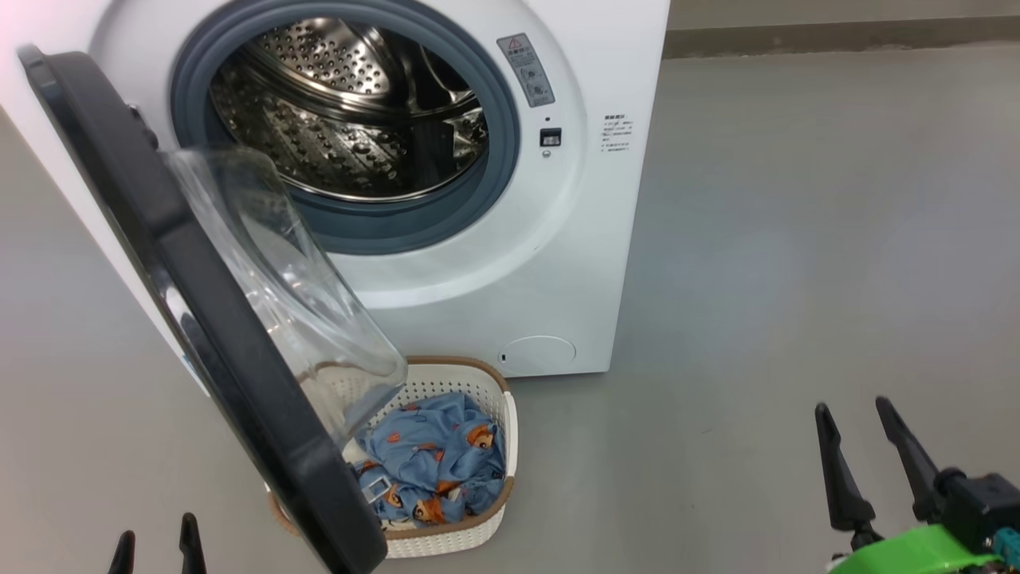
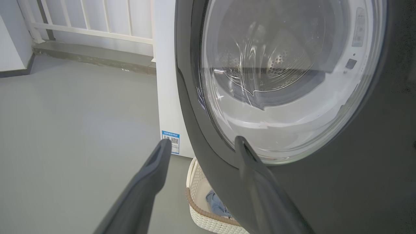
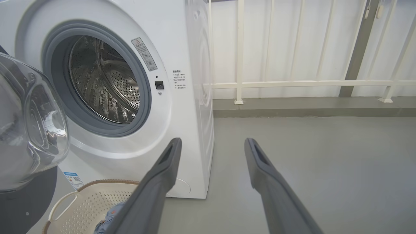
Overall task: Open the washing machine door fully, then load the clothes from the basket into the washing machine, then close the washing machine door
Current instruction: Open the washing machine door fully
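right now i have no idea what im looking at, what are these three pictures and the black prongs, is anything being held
These are three cameras on one two-armed robot. One looks down from its head; the other two sit on its wrists, each looking along that arm's two dark fingers. In the head view the left gripper is lower left, the right gripper lower right; both are open and hold nothing. Ahead stands a white washing machine, its round door swung open, no clothes showing in the steel drum. On the grey floor before it sits a cream basket of blue printed clothes, partly behind the door. The left wrist view looks through the door's glass.
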Controlling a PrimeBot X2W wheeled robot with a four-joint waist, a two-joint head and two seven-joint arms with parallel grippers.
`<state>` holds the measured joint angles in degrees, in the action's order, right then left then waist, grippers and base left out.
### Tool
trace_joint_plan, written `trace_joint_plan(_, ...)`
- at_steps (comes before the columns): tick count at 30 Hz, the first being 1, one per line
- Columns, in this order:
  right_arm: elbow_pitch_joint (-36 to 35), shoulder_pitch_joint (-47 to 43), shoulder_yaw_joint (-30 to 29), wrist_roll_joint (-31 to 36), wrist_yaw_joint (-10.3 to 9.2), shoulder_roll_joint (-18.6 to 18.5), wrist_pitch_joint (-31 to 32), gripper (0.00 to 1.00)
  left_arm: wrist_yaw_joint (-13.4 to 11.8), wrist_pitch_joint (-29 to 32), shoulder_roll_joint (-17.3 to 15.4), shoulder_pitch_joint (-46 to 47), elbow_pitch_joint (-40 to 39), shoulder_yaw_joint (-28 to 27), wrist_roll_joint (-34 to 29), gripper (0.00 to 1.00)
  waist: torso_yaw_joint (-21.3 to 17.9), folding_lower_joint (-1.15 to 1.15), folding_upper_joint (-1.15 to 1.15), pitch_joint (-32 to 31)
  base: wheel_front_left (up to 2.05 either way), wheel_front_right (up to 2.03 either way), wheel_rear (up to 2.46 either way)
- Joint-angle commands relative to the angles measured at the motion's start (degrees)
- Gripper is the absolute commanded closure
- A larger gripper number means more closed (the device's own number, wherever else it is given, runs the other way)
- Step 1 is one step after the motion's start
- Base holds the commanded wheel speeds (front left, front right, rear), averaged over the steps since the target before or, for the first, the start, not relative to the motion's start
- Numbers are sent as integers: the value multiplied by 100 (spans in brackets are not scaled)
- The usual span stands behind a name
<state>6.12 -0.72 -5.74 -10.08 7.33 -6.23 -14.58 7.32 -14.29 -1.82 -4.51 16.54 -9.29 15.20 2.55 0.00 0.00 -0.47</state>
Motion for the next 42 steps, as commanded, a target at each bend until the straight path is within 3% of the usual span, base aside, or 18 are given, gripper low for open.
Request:
trace_joint_plan(1,-136,-61,79,76,16,-6,-41,0,17,-71,-106,76,-133,-210,-59,0,-31,0,0,-40,0,0,0)
trace_joint_plan(42,445,49,-75,306,16,3,-41,0,17,-71,-106,21,-106,-92,-36,0,143,0,0,-24,0,0,0)
